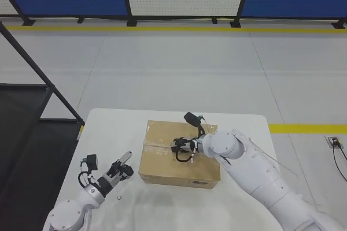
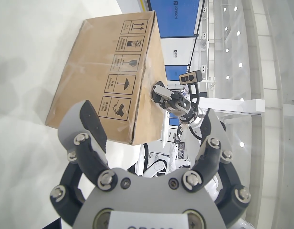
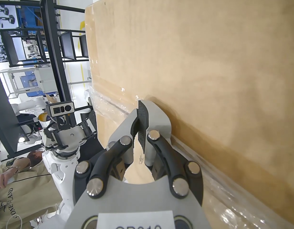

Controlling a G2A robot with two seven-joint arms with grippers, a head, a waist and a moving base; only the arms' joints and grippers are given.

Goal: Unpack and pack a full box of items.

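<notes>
The box (image 1: pixel 162 167) blocks the middle of the table (image 1: pixel 113 130); open surface lies to its left; the right gripper (image 1: pixel 177 148) occupies its taped top.

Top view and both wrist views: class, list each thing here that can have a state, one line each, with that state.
Cardboard box: closed, flaps taped, resting flat on the table.
Left gripper: open, empty, beside the box.
Right gripper: shut, tips against the box's top by the taped seam.
</notes>
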